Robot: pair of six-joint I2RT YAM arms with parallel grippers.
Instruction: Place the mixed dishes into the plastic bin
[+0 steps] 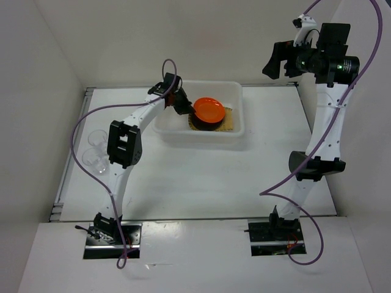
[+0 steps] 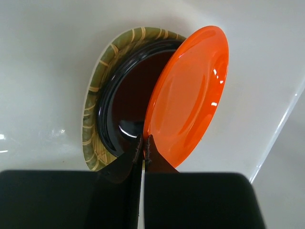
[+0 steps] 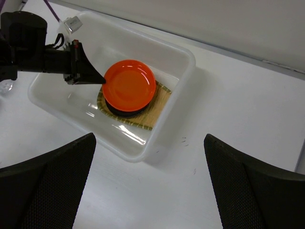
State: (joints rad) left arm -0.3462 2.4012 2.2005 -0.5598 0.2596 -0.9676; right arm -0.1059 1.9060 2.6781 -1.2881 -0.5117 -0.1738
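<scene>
Inside the plastic bin (image 1: 239,104) lies the woven bamboo tray (image 1: 231,124) with the black plate (image 1: 206,127) on top of it. My left gripper (image 2: 144,139) is shut on the near rim of the orange plate (image 2: 190,95), which it holds tilted just above the black plate (image 2: 124,105) and the tray (image 2: 93,119). Two clear cups (image 1: 95,149) stand on the table at the far left, outside the bin. High at the back right, my right gripper (image 1: 278,64) hangs open and holds nothing; its view looks down on the bin (image 3: 188,67) and the orange plate (image 3: 128,85).
The left arm reaches over the bin's left wall (image 1: 160,122). White walls close the workspace at the left and the back. The table's metal edge rail (image 1: 64,183) runs down the left side, close to the cups.
</scene>
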